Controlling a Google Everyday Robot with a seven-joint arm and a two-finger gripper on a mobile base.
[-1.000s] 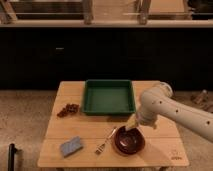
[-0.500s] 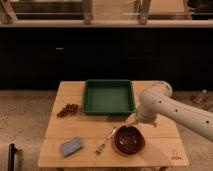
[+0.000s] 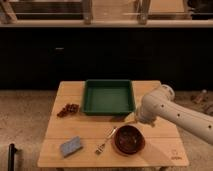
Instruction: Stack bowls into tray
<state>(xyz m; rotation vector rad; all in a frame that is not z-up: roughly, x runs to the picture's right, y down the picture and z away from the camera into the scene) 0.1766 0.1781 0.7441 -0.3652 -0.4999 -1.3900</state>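
Hand (image 3: 133, 119) low betw. tray (image 3: 107, 97) & maroon bowl (image 3: 129, 140), by bowl's far rim; open. Bowl front-right on table (image 3: 80, 127), outside tray. Best: grip rim squarely, lift clear of fork (image 3: 104, 141), lower flat into tray. Wooden table, speckled floor, dark cabinets behind.

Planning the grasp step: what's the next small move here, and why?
Probably lower the gripper toward the bowl rim: it hovers between the tray near corner and the bowl, which sits on the table while the tray is empty.
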